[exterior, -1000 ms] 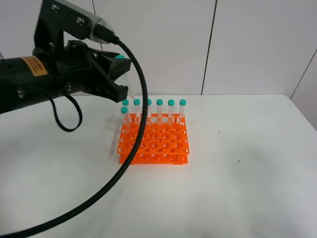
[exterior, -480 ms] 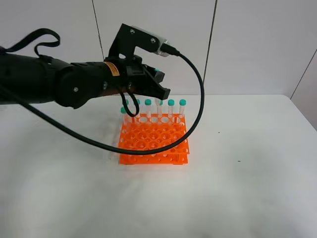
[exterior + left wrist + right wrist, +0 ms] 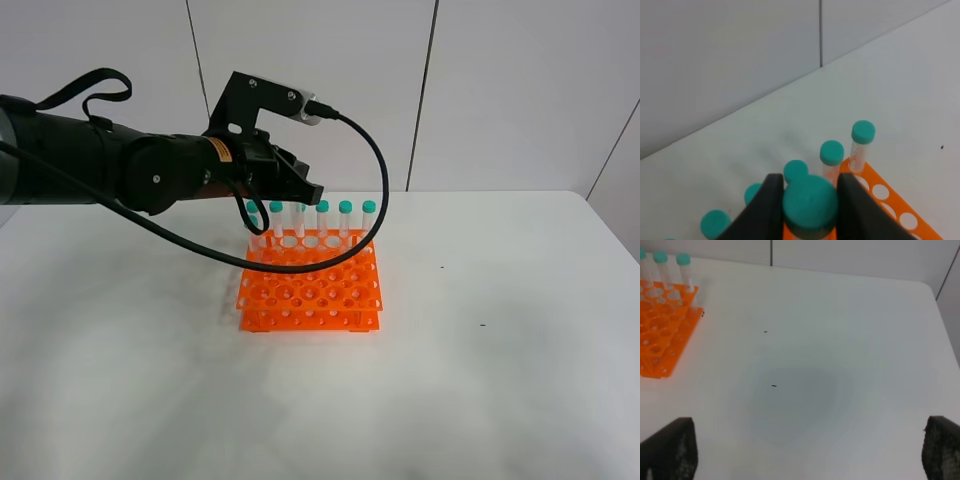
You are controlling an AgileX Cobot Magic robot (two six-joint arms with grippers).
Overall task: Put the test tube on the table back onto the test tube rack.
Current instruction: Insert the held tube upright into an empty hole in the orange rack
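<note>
My left gripper [image 3: 288, 188] hovers over the back left part of the orange test tube rack [image 3: 311, 285] on the white table [image 3: 480, 360]. In the left wrist view the gripper [image 3: 810, 206] is shut on the teal cap of the test tube [image 3: 809, 200], held upright between the black fingers [image 3: 771, 210]. Its lower end is hidden, so I cannot tell whether it sits in a hole. Several identical tubes [image 3: 345, 222] stand in the rack's back row. My right gripper [image 3: 805, 450] is open above bare table, right of the rack [image 3: 662, 335].
The left arm and its black cable [image 3: 370, 200] hang over the rack's back row. White wall panels stand right behind the table. Small dark specks [image 3: 774, 386] mark the tabletop on the right.
My left arm has swung away from the camera to the rack with the tube in its grip, then shifted slightly left and down over the back row. The right side has not changed.
</note>
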